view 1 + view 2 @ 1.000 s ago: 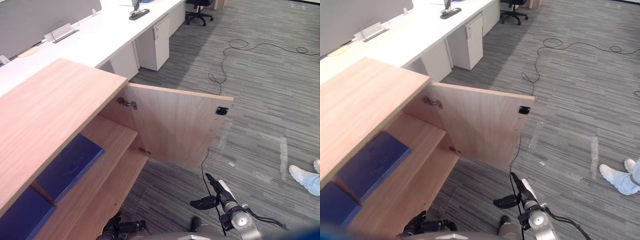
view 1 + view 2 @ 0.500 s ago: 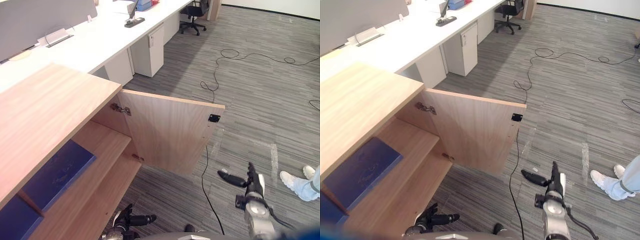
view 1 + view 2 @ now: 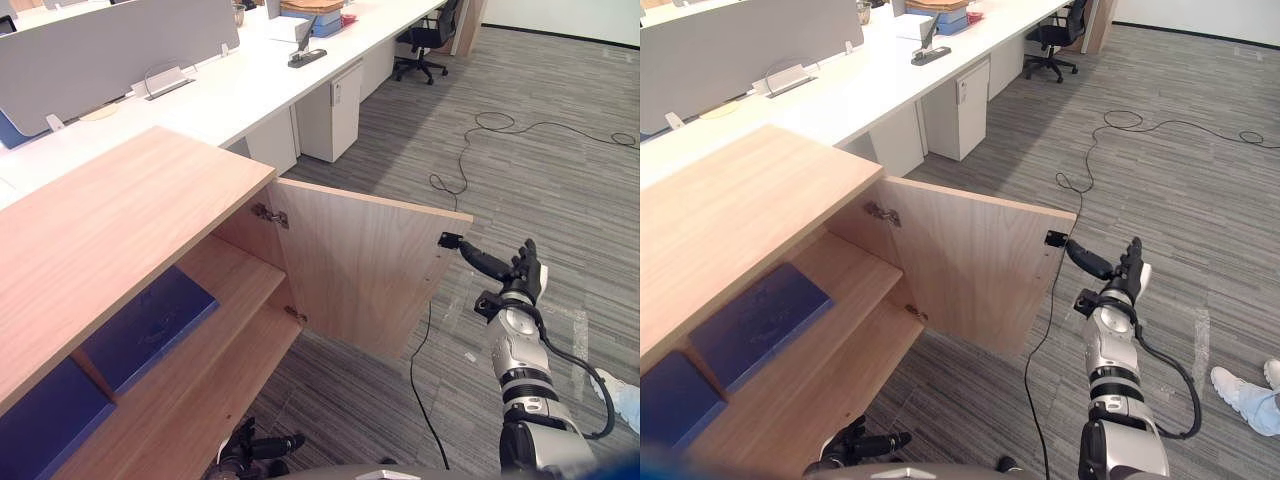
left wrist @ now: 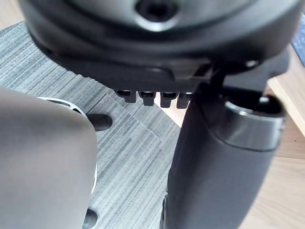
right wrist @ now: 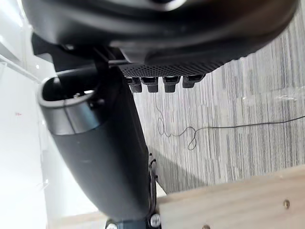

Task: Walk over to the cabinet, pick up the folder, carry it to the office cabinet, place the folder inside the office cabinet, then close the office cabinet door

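The office cabinet [image 3: 120,230], pale wood-grain board, stands with its door [image 3: 370,265] swung wide over grey striped carpet [image 3: 560,180]. A long white desk [image 3: 250,90] runs behind it. The flat blue folder [image 3: 150,330] lies on the cabinet's middle shelf, long axis along the shelf front. The right hand [image 3: 518,275], fingers straight and empty, has its thumb at the door's free edge. The left hand [image 3: 860,445] hangs loosely spread low before the cabinet.

Bright, even light — soft shadow beneath the desk [image 3: 240,95], its top glaring white
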Motion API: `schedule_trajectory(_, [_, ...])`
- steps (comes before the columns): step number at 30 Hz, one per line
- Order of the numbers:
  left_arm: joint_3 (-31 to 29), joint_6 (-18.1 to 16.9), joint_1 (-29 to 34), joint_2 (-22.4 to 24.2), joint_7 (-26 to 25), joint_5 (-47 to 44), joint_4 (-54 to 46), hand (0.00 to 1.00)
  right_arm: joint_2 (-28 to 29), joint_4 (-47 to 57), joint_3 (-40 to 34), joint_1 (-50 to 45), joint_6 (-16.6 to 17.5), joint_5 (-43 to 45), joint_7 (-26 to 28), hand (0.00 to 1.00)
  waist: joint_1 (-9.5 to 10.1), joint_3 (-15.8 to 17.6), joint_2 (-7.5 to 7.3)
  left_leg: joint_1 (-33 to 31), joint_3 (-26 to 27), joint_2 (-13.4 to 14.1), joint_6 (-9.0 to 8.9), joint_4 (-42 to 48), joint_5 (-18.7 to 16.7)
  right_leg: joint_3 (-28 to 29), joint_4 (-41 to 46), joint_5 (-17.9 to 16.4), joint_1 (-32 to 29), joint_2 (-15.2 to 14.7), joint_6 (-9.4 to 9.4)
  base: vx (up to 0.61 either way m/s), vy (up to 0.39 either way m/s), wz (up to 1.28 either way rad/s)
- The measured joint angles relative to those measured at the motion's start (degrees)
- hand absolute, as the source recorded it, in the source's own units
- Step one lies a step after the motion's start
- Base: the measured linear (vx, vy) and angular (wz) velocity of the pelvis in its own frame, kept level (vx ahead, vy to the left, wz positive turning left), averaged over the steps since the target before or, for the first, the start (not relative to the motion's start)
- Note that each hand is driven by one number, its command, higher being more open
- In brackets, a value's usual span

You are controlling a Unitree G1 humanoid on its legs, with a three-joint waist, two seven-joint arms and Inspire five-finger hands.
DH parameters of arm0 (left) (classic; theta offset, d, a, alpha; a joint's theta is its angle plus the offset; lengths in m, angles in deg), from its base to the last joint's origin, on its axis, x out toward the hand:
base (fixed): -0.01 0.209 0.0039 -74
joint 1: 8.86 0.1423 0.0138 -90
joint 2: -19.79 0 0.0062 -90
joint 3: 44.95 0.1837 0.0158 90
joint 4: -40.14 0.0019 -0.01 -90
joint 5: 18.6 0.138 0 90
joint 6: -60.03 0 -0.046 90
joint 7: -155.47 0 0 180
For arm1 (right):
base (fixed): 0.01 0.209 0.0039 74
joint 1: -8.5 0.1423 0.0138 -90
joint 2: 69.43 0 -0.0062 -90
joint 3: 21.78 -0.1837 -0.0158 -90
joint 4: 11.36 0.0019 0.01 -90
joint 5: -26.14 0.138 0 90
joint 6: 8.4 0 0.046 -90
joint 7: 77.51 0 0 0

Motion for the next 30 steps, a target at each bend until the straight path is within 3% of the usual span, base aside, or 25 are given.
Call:
schedule_trajectory(17, [-3.1,0.1,0.3,0.0,0.0,0.1,0.1,1.00,-4.5,-2.3,16.0,0.8,1.8,6.1,9.1,1.00,-0.88,1.0,-0.39,0.3,-1.6,0.0,0.10,0.1,0.1,-0.2,-5.1,2.6,2.4,1.1,-0.02,-0.03,0.006,-0.01])
schedule_trajectory(22, [-3.2,0.5,0.3,0.0,0.2,0.2,0.1,1.00,-8.3,-2.2,19.7,0.8,2.0,5.7,10.8,1.00,-1.08,1.2,-0.41,0.3,-1.6,0.0,0.09,0.0,0.1,-0.1,-5.1,2.7,2.4,1.1,-0.10,0.00,0.000,0.00])
schedule_trajectory(25, [-3.2,0.5,0.3,-0.1,0.6,1.0,0.1,1.00,-13.0,-0.6,25.0,0.8,1.9,-0.1,11.3,1.00,-1.53,1.3,-0.43,0.3,-1.5,0.0,0.09,0.0,0.1,0.3,-5.1,2.8,2.3,1.2,-0.26,-0.01,0.006,-0.01])
schedule_trajectory(30, [-3.2,0.4,0.5,-0.4,1.7,2.2,0.1,1.00,-23.5,5.8,32.4,0.2,1.9,-7.7,17.9,1.00,-2.53,1.3,-0.45,0.3,-1.4,0.1,0.01,0.0,0.0,0.6,-5.1,2.8,2.3,1.4,-0.28,-0.01,0.005,-0.01])
